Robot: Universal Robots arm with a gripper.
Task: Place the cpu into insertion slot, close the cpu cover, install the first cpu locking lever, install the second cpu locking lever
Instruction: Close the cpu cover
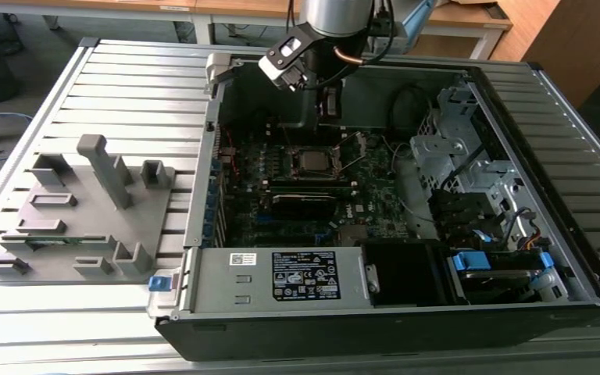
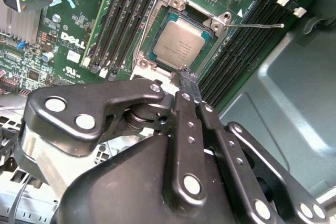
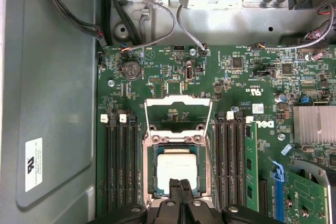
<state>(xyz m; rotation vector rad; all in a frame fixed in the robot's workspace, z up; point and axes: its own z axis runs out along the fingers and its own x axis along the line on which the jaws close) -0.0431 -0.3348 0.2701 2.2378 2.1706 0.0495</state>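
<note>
The gripper (image 3: 181,183) hung with its fingers pressed together and nothing between them, its tips over one edge of the cpu (image 3: 177,167). The cpu lay seated in the insertion slot (image 3: 146,177) near the middle of the motherboard (image 3: 157,72). The cpu cover (image 3: 178,99) was swung open, just beside the socket.

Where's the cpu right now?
In the first wrist view the cpu sits in the insertion slot, between two banks of memory slots, with the gripper by its edge.

Cpu (image 3: 177,167) seated in insertion slot (image 3: 150,156); cpu cover (image 3: 178,99) swung open beyond it; pincer (image 3: 182,183), tips pressed together, over one cpu edge.
</note>
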